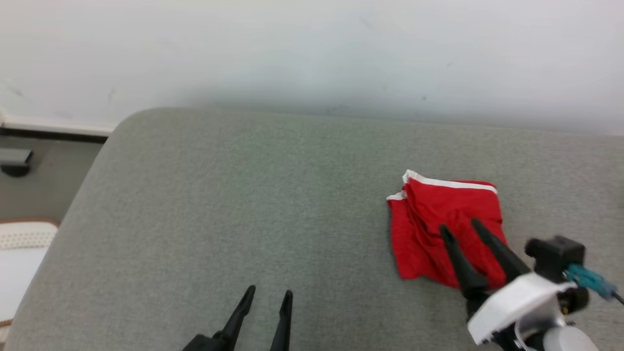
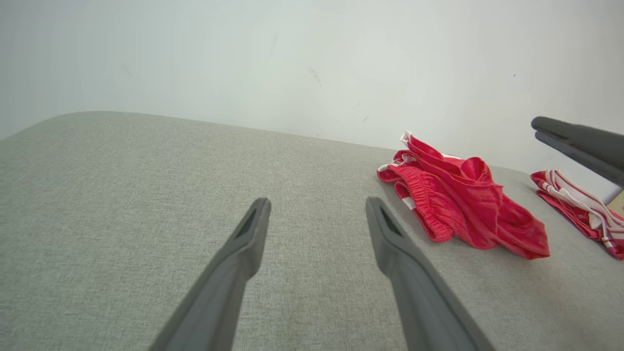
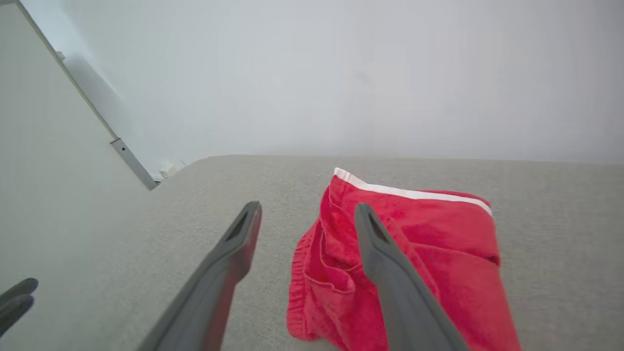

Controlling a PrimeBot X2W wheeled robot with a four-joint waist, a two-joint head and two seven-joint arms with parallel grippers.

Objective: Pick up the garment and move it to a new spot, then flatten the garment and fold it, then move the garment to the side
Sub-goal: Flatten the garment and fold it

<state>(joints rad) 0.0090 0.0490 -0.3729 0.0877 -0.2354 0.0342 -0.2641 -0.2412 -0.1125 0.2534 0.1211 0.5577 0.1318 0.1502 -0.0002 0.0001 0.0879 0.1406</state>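
- A red garment (image 1: 434, 214) with white trim lies bunched and loosely folded on the right side of a grey padded surface (image 1: 243, 195), near a pale wall (image 1: 312, 48).
- The right claw (image 1: 458, 224) hangs over the garment's near edge, fingers spread apart and gripping nothing.
- The left claw (image 1: 269, 291) hovers over bare grey fabric well to the garment's left, fingers likewise apart and empty.
- A second, red-and-white striped garment (image 2: 580, 209) lies farther right on the same surface.
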